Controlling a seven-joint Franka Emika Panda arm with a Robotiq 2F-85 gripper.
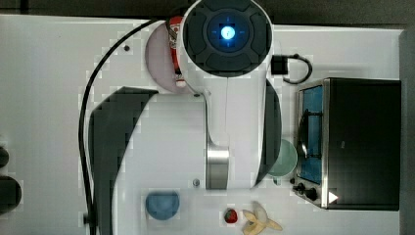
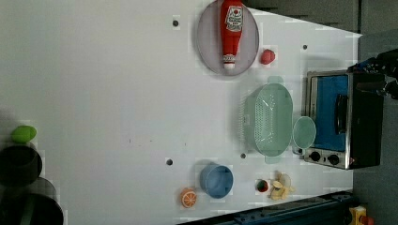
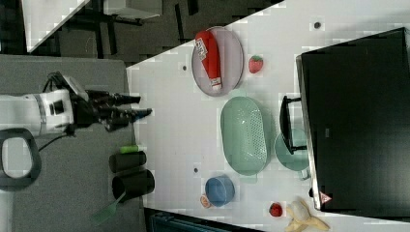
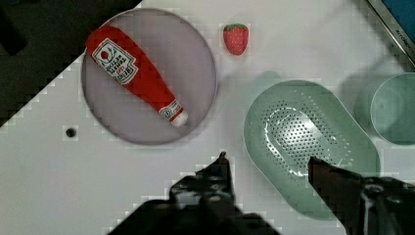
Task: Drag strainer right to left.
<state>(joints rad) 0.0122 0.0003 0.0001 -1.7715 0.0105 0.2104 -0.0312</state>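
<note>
The strainer [image 2: 272, 117] is a pale mint-green oval colander with a perforated centre. It lies on the white table beside the toaster oven, and it also appears as the strainer [image 3: 244, 135] and the strainer [image 4: 311, 142]. My gripper [image 4: 274, 171] is open and holds nothing. In the wrist view the strainer's near rim lies between the two fingers: one fingertip [image 4: 222, 164] is over bare table, the other over the bowl. In the right view the gripper [image 3: 140, 106] hangs well off the strainer, at the right view's left. In the top view the arm [image 1: 227, 98] covers the table's middle.
A mint-green mug [image 2: 304, 132] stands between strainer and toaster oven [image 2: 345, 119]. A grey plate [image 2: 206, 42] carries a ketchup bottle [image 2: 231, 28], with a strawberry [image 2: 267, 56] beside it. A blue bowl [image 2: 217, 180], orange [image 2: 188, 198] and banana [image 2: 280, 185] lie along one table edge.
</note>
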